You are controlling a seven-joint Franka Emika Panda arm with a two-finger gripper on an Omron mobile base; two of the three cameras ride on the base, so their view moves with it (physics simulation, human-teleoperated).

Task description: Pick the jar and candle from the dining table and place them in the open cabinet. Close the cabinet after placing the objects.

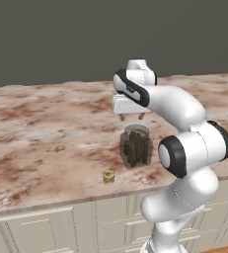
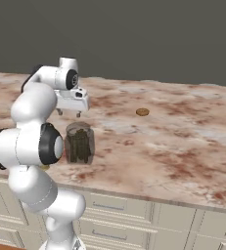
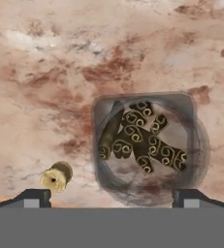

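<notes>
The jar (image 1: 135, 146) stands upright on the dining table (image 1: 46, 128), a clear glass cylinder full of dark brown-green sticks; it also stands in the right base view (image 2: 79, 143). My gripper (image 1: 132, 117) hangs open just above it, fingers pointing down, with nothing between them. From the hand view I look straight down onto the jar (image 3: 145, 145), which sits below and ahead of my spread fingertips (image 3: 33, 197). The candle (image 1: 108, 177), a tiny yellow cylinder, rests near the table's front edge, left of the jar, and appears in the hand view (image 3: 56, 176). The cabinet is out of view.
A small brown round disc (image 2: 142, 112) lies on the table farther back to the right. Cream panelled drawers (image 1: 61, 227) run under the front edge. A dark grey wall rises behind the table.
</notes>
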